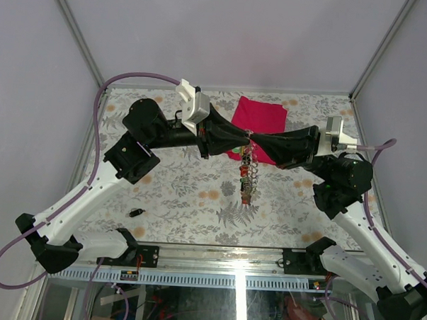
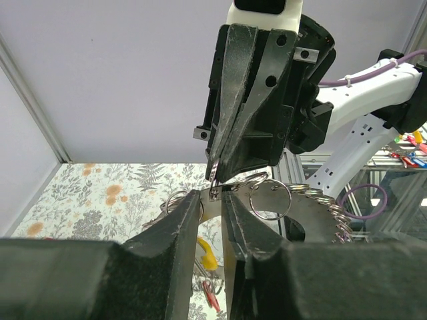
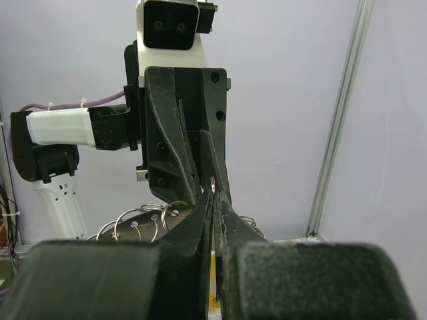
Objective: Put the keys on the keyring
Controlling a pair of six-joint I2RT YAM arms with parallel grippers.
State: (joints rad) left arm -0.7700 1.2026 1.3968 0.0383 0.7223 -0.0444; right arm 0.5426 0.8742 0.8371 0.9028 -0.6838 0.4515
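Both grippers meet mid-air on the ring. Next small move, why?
Probably hold the left gripper steady on the keyring while the right gripper eases its pinched small ring along the band: the right is shut and the left nearly shut at the same spot, keys dangling below.

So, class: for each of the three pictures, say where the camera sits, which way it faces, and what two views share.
Top external: above and behind the bases, looking down on the table; both arms show.
Left wrist: rides its wrist, looking along the left tool, over the keyring, at the right tool.
Right wrist: the reverse, own fingers low, left arm beyond.
Shared: both wrist views show the tools tip to tip.
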